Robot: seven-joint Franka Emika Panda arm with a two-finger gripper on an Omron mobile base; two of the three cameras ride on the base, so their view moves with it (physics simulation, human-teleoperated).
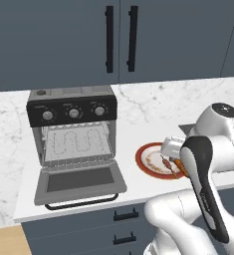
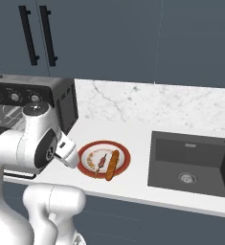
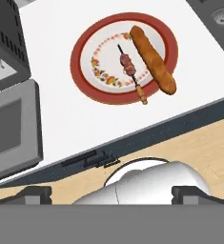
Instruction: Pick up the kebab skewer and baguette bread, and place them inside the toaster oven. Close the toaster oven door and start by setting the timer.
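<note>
On a white kitchen counter (image 3: 61,119), a skewer (image 3: 129,71) and bread (image 3: 153,59) wait side by side on a plate (image 3: 85,43) at upper centre, ready for the open, empty gripper (image 3: 111,193) to lift into the toaster oven (image 1: 73,134), whose door (image 1: 79,182) hangs open.

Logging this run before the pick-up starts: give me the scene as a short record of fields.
kebab skewer: lying on the plate, beside the baguette bread
baguette bread: on the plate, one end over the red rim
toaster oven: left of the plate, wire rack bare
toaster oven door: dropped open
gripper: open, holding nothing, above the counter's front edge
sink: right of the plate
</note>
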